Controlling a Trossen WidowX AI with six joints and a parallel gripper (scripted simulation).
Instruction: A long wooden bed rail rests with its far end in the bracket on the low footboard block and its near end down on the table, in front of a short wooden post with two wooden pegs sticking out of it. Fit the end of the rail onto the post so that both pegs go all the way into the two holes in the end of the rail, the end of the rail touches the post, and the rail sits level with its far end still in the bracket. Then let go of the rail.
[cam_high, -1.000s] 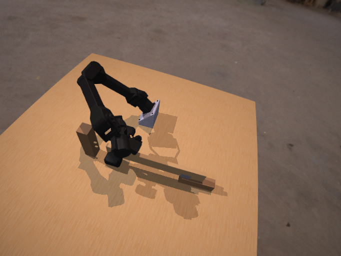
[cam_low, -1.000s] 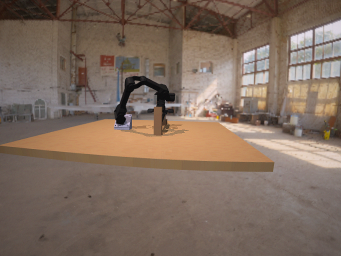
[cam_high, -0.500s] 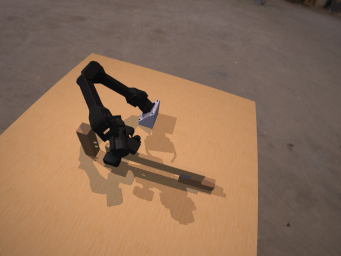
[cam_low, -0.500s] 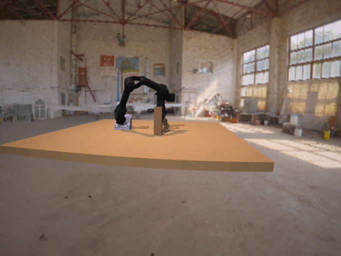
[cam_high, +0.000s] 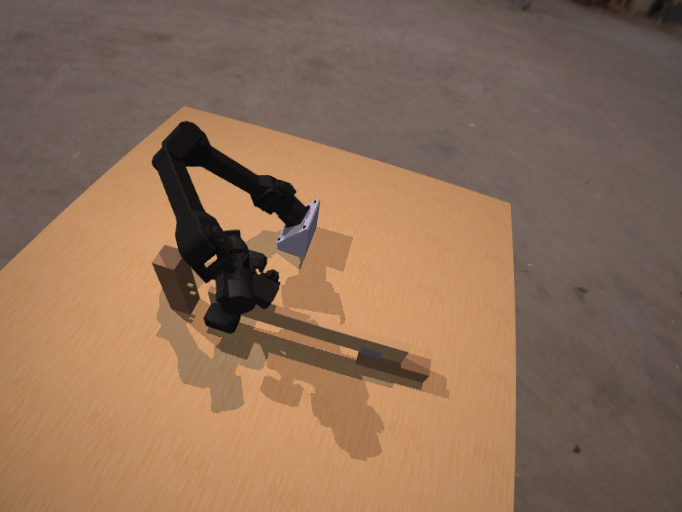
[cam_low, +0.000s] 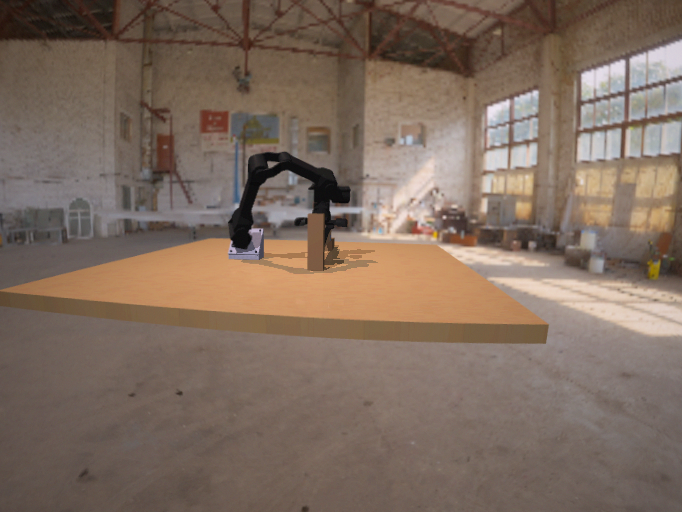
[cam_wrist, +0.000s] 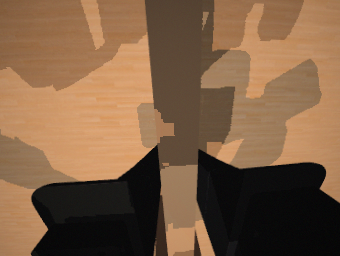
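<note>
The long wooden rail (cam_high: 330, 331) (cam_wrist: 176, 75) runs from my gripper to the low footboard block (cam_high: 415, 375), where its far end lies at the blue-grey bracket (cam_high: 370, 352). My gripper (cam_high: 242, 313) (cam_wrist: 172, 148) is shut on the rail close to its near end. The near end is held up off the table and the rail looks roughly level. The short post (cam_high: 175, 283) (cam_low: 315, 242) stands upright just beyond that end. Its two pegs (cam_high: 191, 288) show uncovered in the top view, with a gap to the rail. The holes in the rail's end are hidden, so their alignment cannot be told.
The arm's pale lilac base (cam_high: 299, 238) (cam_low: 246, 252) stands on the wooden table (cam_high: 418, 242) (cam_low: 264, 297), to one side of the rail. The arm arches over from it and its wrist hangs close beside the post. Shadows of the arm and rail fall across the table.
</note>
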